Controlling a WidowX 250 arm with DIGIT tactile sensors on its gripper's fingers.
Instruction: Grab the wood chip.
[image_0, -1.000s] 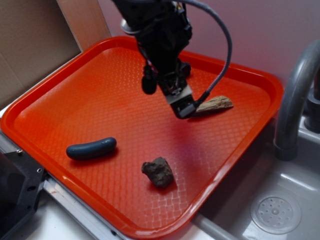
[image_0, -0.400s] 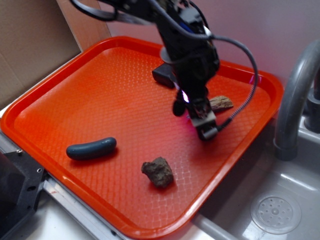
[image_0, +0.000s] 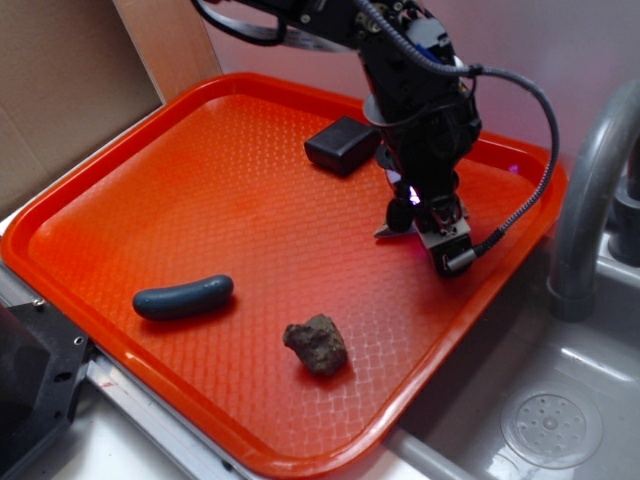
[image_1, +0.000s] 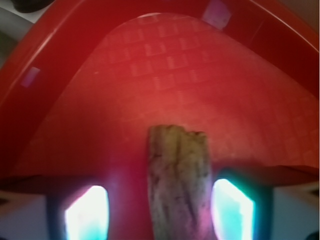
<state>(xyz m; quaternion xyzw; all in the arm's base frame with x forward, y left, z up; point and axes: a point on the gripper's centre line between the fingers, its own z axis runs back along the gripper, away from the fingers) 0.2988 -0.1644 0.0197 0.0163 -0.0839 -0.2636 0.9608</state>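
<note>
**Gripper straddles the wood chip near the tray's far right side**

Exterior view: an orange tray (image_0: 150, 190) with a waffle-textured floor sits beside a grey sink (image_0: 560, 400) and a curved grey faucet (image_0: 590, 190). The black robot arm (image_0: 420, 90) reaches down over the tray's right part, and its gripper (image_0: 432, 232) hangs low over the floor there. Only the pointed tip of the wood chip (image_0: 384, 232) pokes out to the left of the gripper; the rest is hidden behind it. A blue-grey sausage-shaped piece (image_0: 183, 297) lies toward the tray's left front, a lumpy dark brown rock (image_0: 316, 345) near the front middle, well apart from the gripper. A black block (image_0: 342, 145) rests on the tray behind the arm.

Wrist view: the wood chip (image_1: 179, 180) lies lengthwise on the red tray floor, its blunt end pointing toward the tray's rim (image_1: 60, 45). The two fingers (image_1: 86, 212) stand spread, one on each side of the chip, with a gap showing only between the left finger and the wood.
</note>
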